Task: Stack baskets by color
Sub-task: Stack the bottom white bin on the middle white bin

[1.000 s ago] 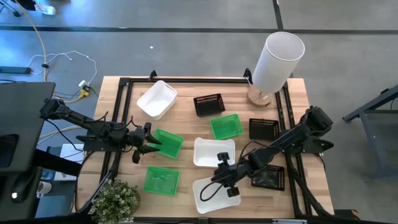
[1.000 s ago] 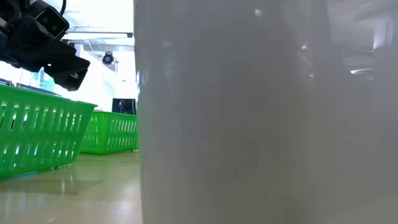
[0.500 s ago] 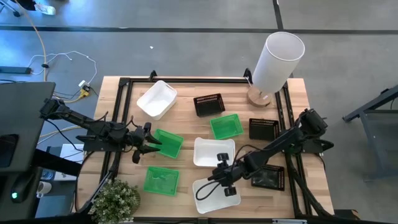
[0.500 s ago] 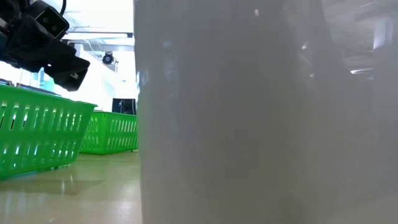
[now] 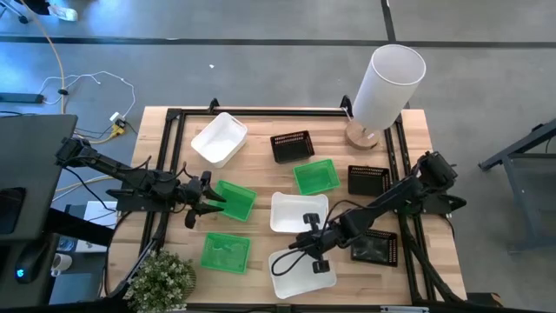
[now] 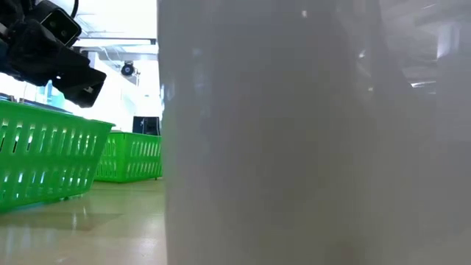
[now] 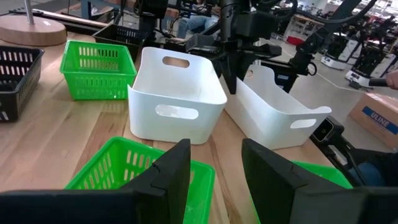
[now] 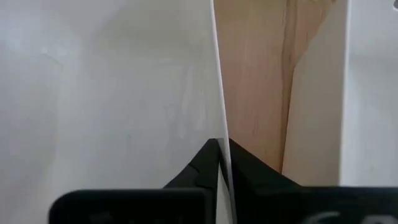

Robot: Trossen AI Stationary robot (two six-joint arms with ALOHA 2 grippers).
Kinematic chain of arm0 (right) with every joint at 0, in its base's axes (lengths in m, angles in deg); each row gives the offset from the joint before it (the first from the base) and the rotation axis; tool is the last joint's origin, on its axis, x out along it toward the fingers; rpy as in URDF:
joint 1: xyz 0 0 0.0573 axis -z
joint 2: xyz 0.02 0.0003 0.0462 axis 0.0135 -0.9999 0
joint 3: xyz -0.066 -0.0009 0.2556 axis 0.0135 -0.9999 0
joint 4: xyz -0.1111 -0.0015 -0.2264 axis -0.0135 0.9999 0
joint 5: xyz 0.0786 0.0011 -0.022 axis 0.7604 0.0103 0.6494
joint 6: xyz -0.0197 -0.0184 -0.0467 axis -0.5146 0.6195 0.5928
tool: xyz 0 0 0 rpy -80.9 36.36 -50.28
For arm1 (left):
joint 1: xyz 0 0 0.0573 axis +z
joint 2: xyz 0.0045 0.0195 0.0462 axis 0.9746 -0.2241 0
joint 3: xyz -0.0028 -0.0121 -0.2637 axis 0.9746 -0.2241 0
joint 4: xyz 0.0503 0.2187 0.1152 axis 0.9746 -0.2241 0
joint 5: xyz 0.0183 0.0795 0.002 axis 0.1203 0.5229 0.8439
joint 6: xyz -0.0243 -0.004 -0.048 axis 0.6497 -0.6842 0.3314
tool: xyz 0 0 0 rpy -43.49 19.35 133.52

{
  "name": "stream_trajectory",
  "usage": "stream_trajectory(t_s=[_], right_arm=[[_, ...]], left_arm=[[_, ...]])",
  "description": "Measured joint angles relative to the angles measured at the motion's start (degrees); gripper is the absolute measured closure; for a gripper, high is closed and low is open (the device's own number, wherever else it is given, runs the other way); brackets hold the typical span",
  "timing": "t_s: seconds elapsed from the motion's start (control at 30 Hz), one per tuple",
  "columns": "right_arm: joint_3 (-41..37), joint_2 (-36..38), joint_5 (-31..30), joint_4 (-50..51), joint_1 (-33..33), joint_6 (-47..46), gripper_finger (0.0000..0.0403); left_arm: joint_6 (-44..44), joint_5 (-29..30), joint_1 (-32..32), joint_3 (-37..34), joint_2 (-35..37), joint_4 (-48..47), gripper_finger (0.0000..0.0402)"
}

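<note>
Right gripper (image 5: 314, 252) is closed on the rim wall of the nearest white basket (image 5: 300, 275); in the right wrist view both fingers press flat against that thin white wall (image 8: 214, 74), one on each side. This basket sits at the table's near edge and holds nothing visible.

Just beyond the right gripper: a second white basket (image 5: 298, 212), also showing nothing inside, with a narrow strip of bare wood between it and the pinched one. To the gripper's right, a black mesh basket (image 5: 375, 248) lies partly under the right arm. Farther on, a green basket (image 5: 315, 176), a second black basket (image 5: 367, 180), then a third black one (image 5: 292, 146). Farthest back, the third white basket (image 5: 218, 139), tilted.

Left gripper (image 5: 201, 209) hangs with fingers spread over the edge of a green basket (image 5: 233, 200), gripping nothing. A third green basket (image 5: 225, 252) lies nearer the front edge.

Count: three white, three green, three black; none is stacked.

Open room: bare wood on the wooden table (image 5: 261, 178) between the far white basket and the green ones. A white cylinder (image 5: 386, 87) occupies the far right corner; a potted plant (image 5: 162, 278) the near left corner.
</note>
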State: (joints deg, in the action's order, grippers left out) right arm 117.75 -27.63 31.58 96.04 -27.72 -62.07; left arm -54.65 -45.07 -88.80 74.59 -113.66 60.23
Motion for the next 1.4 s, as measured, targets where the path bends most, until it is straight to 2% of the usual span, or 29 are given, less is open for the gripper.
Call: stream_trajectory(t_s=[0.47, 0.8, 1.13, 1.4], right_arm=[[0.0, 6.8, 0.8, -0.4, 1.5, -1.8, 0.0402], [0.0, 17.3, -1.6, 0.6, 4.3, -1.8, 0.0403], [0.0, 29.2, -5.6, 11.1, 10.3, -1.6, 0.0403], [0.0, 34.4, -5.7, 18.3, 14.9, -0.1, 0.0403]], left_arm=[[-0.1, 0.0, 0.0, 0.0, 0.0, -0.2, 0.0268], [0.0, 0.0, 0.0, 0.0, 0.0, -1.3, 0.0268], [0.0, 0.0, 0.0, 0.0, 0.0, -1.3, 0.0268], [0.5, 0.0, 0.0, 0.0, 0.0, -1.3, 0.0268]])
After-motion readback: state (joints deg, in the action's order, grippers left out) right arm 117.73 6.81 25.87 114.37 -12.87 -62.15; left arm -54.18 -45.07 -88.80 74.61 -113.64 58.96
